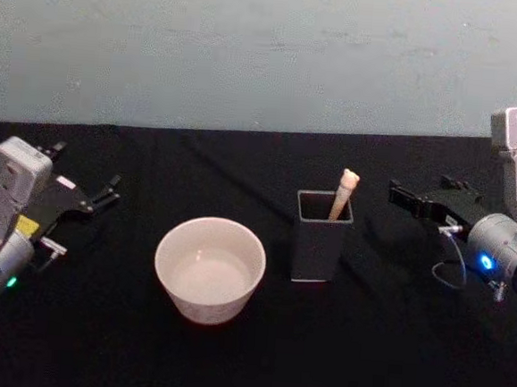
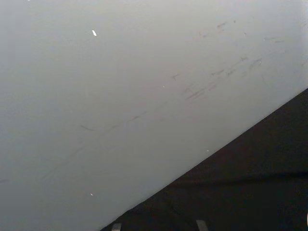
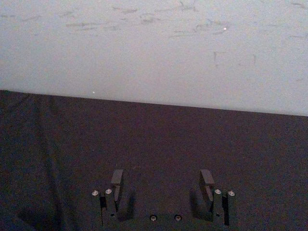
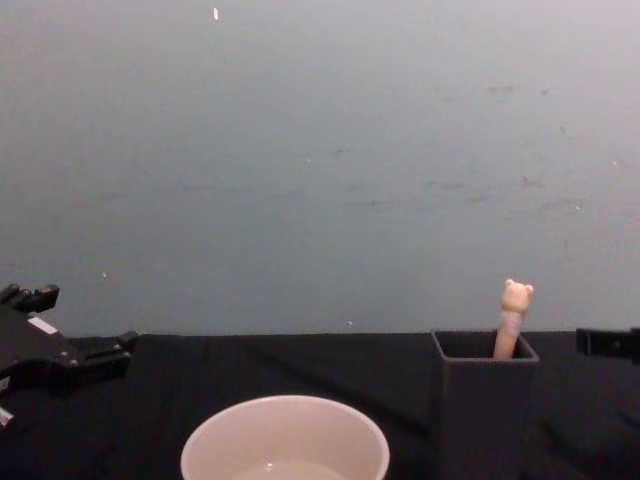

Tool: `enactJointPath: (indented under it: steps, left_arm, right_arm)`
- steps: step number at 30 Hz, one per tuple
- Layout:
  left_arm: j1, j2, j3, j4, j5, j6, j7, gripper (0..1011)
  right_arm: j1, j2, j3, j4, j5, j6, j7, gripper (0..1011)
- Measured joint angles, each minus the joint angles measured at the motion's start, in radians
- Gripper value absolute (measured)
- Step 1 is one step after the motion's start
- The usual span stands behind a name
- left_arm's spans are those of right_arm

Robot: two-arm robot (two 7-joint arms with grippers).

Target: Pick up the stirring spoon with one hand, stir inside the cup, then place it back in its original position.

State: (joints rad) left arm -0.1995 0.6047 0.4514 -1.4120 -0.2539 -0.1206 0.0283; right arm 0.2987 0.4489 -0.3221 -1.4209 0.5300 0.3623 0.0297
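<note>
Nearest to us, the cup (image 1: 209,269) sits on the black worktop (image 1: 370,364), a wide cream-white bowl shape standing upright with its mouth open to the head view; in the chest view its rim (image 4: 285,440) rises at the bottom edge. Just beside it, toward our right, stands the dark grey holder box (image 1: 321,236), upright, close to the cup but apart from it. Inside that box we see the stirring spoon (image 1: 343,194), leaning against the far right corner, its pale handle poking above the rim and its small bear-head knob (image 4: 516,295) topmost in the chest view; the lower stem is hidden in the box.

Farther out to the sides are our two arms. Our left end effector (image 1: 106,190) hovers over the worktop well to the left of the cup, its dark fingers spread apart and gripping nothing. Our right end effector (image 1: 403,196) hangs to the right of the holder box, near it but not touching, pointing toward the spoon. In the right wrist view its two fingers (image 3: 207,185) stand wide apart with only black cloth between them.

Beyond everything, the worktop ends at a plain pale wall (image 1: 270,51) marked with faint scuffs.
</note>
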Motion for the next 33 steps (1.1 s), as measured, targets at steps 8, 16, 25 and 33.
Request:
enactJointPath:
  steps: [8,16,25,33]
  left_arm:
    - [0.000,0.000,0.000,0.000,0.000,0.000,0.000,1001]
    - [0.000,0.000,0.000,0.000,0.000,0.000,0.000,1001]
    - [0.000,0.000,0.000,0.000,0.000,0.000,0.000,1001]
    - [0.000,0.000,0.000,0.000,0.000,0.000,0.000,1002]
  right_arm:
    - [0.001,-0.004,-0.003,0.008,-0.011,0.003,0.009,1002]
    - [0.001,-0.003,-0.002,0.006,-0.010,0.003,0.007,1002]
    - [0.001,-0.002,-0.001,0.005,-0.008,0.002,0.006,1002]
    - [0.001,-0.002,0.000,0.004,-0.007,0.001,0.005,1002]
